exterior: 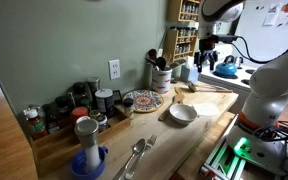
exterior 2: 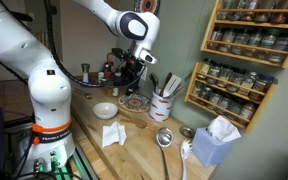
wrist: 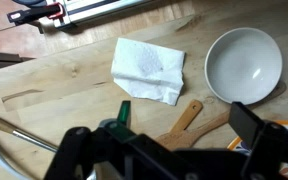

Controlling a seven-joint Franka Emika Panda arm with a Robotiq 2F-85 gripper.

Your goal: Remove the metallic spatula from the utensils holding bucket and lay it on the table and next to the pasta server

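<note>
the tool [exterior 2: 132,72] hangs over the table [exterior 2: 139,142], fingers spread wide with nothing between them, above the white bowl [wrist: 244,62] and the paper napkin [wrist: 149,68]. the utensil bucket [exterior 2: 162,106] stands nearby with handles poking up, and i cannot tell which one is the metallic spatula.

Both exterior views stand mid-distance at opposite ends of the wooden table [exterior: 174,135] [exterior 2: 134,150], facing along it toward each other. Wrist view is close, looking steeply down. All three share the white bowl [exterior: 182,113] [exterior 2: 105,110] [wrist: 244,63].
</note>
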